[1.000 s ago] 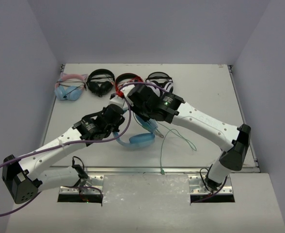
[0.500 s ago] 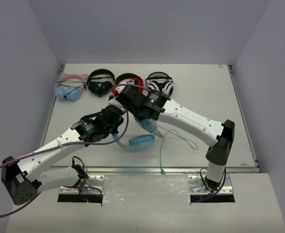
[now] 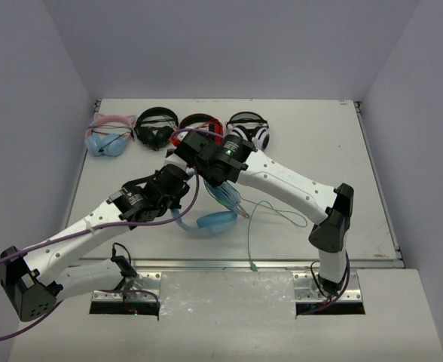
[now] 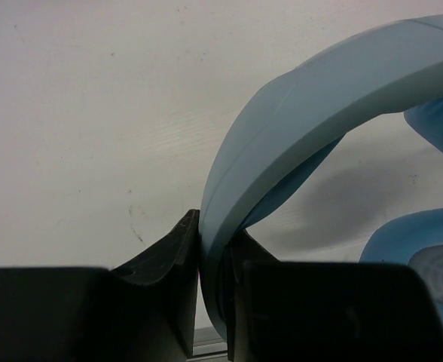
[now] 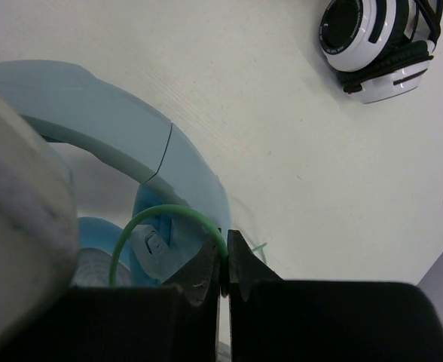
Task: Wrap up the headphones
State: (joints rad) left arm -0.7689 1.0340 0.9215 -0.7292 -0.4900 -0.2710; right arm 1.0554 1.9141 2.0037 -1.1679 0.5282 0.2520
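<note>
The light-blue headphones [image 3: 215, 221] are held up over the table's middle by my left gripper, the headband [image 4: 304, 105] arching up. My left gripper [image 3: 179, 202] is shut on the headband, which fills the gap between its fingers [image 4: 213, 230]. My right gripper [image 3: 218, 187] hangs just above the ear cups, shut on the thin pale-green cable [image 5: 155, 213] that loops up from the cup into its tips [image 5: 223, 243]. The rest of the cable [image 3: 249, 235] trails over the table toward the front edge.
Along the back of the table lies a row of other headphones: a pale-blue pair with pink cat ears [image 3: 108, 137], a black pair [image 3: 156, 127], a red-and-black pair [image 3: 200, 124] and a white-and-black pair [image 3: 251, 129] [image 5: 377, 47]. A metal rail [image 3: 229, 265] runs along the front edge.
My right arm has swung left, its wrist moving toward the back left with the cable pinched. The loose cable loop has shifted. The left gripper keeps its hold and has barely moved.
</note>
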